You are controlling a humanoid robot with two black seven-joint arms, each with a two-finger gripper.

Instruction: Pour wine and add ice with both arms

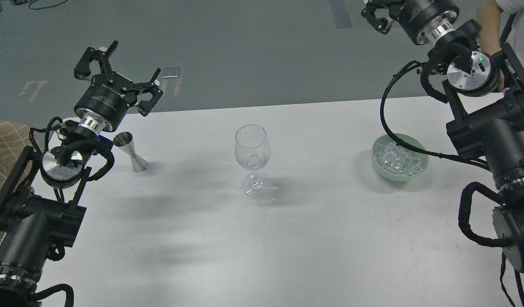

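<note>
A clear wine glass [252,147] stands upright at the table's middle. At least one ice cube [254,160] lies in its bowl; I cannot make out any wine there. A pale green bowl [417,172] at the right holds many ice cubes [398,158]. My left gripper [122,76] is open and empty, raised beyond the table's far left edge, above a steel jigger [132,152]. My right gripper [376,15] is raised high at the top edge, far from the glass and partly cut off, so its fingers cannot be told apart.
The white table [287,238] carries a few water drops near the glass's foot. A person's arm [489,21] shows at the top right behind my right arm. A tan patterned surface [4,140] lies at the far left.
</note>
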